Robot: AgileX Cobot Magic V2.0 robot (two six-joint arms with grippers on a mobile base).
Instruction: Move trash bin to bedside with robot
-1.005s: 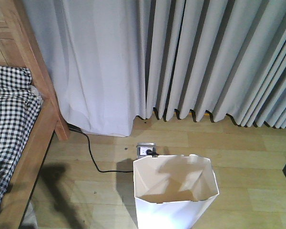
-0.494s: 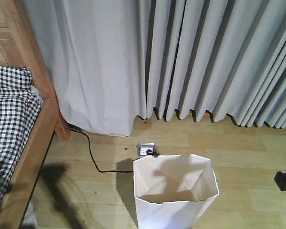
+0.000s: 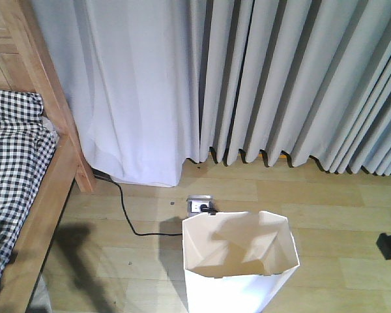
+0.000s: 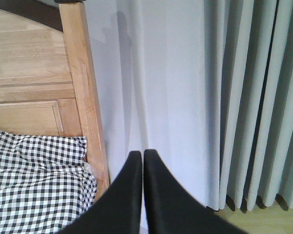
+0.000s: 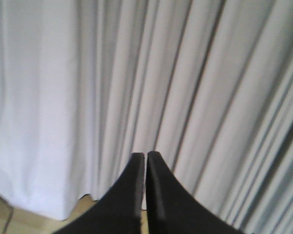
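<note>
At lower centre of the front view I see the trash bin (image 3: pixel 240 261) upright on the floor, well right of the bed (image 3: pixel 32 195). Both tools, left (image 4: pixel 142 158) and right (image 5: pixel 146 160), are pressed together, holding nothing.

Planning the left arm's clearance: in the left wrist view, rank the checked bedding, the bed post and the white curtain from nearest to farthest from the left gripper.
From the left gripper:
1. checked bedding, lower left, running toward the camera.
2. bed post, left, at the bed's head.
3. white curtain, straight ahead, hanging behind the post.
</note>
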